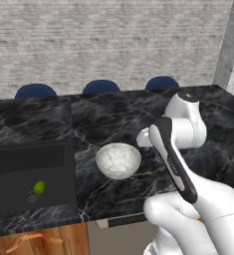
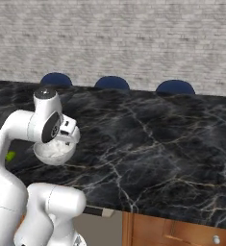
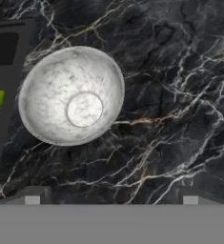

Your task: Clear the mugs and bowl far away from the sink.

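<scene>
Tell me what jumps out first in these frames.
The white speckled bowl sits upright on the black marble counter, just right of the sink. The white arm bends over it, jaws open above the counter beside the bowl. A small green ball lies in the sink basin near the drain.

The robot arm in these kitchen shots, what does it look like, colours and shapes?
The arm has glossy white rounded shells with bulbous joints, a long black strip along one link, and a dark round cap on one joint. The gripper ends in two small dark square-tipped fingers.
</scene>
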